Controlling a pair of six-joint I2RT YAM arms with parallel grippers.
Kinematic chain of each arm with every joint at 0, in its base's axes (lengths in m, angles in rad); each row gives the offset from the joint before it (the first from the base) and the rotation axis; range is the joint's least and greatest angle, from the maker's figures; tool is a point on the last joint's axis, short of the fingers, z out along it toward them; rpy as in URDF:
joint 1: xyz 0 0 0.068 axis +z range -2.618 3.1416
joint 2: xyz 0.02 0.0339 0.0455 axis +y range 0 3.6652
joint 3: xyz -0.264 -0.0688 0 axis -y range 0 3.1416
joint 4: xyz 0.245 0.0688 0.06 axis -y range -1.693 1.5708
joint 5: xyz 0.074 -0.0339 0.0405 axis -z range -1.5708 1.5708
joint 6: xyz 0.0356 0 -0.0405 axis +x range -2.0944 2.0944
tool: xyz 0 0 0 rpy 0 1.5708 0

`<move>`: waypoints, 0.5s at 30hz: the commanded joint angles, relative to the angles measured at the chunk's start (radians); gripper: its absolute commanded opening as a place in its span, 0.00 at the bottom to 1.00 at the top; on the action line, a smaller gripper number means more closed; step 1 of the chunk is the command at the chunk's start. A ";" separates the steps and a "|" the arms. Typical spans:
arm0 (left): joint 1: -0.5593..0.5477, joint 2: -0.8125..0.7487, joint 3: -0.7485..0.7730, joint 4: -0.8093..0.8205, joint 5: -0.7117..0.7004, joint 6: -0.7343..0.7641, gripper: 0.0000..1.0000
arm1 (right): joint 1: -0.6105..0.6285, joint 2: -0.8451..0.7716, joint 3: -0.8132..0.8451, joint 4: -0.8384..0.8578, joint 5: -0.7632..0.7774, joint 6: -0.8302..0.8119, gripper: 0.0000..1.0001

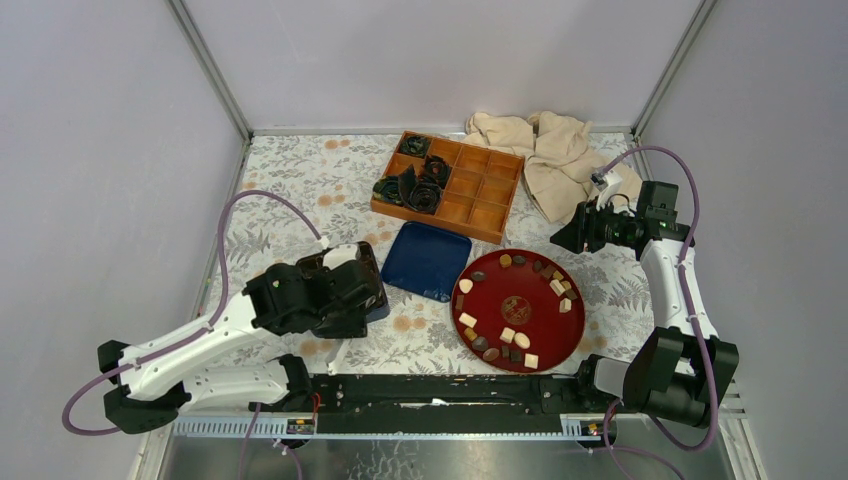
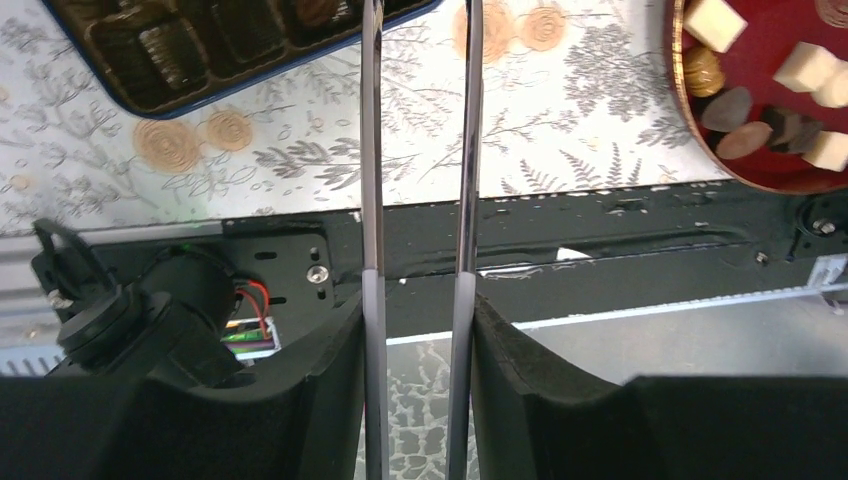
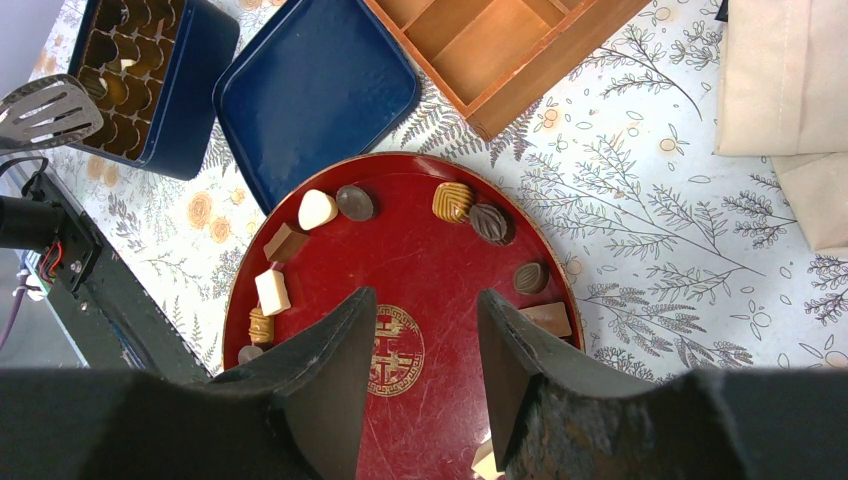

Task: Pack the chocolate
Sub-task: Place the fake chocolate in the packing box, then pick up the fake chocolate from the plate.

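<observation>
The chocolate [image 1: 507,334] lies as small brown and cream pieces round the rim of a red round plate [image 1: 516,290]. My right gripper [image 3: 420,300] hangs open beside that plate [image 3: 430,260], nothing between its fingers; chocolate [image 3: 452,200] lies beyond them. My left gripper [image 2: 418,310] is shut on metal tongs [image 2: 372,150], one thin arm against each finger. The tongs' slotted tip [image 3: 45,108] shows by a blue box with a brown compartment tray [image 3: 150,60]. In the top view the left gripper [image 1: 340,290] covers most of that box.
The blue lid [image 1: 427,260] lies between box and plate. A wooden divided box [image 1: 470,195] with black crumpled paper cups [image 1: 415,185] stands behind it, and a beige cloth [image 1: 550,150] lies at the back right. The black base rail [image 1: 440,390] runs along the near edge.
</observation>
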 commanded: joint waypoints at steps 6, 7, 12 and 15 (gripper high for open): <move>0.005 0.027 0.046 0.292 0.112 0.135 0.43 | -0.007 0.003 0.004 -0.015 -0.022 -0.015 0.50; 0.004 0.043 0.044 0.323 0.129 0.146 0.43 | -0.007 0.004 0.004 -0.013 -0.023 -0.015 0.49; -0.014 0.164 0.062 0.433 0.183 0.200 0.42 | -0.007 0.004 0.004 -0.014 -0.021 -0.015 0.49; -0.032 0.236 0.082 0.498 0.210 0.225 0.42 | -0.007 0.005 0.004 -0.013 -0.021 -0.017 0.49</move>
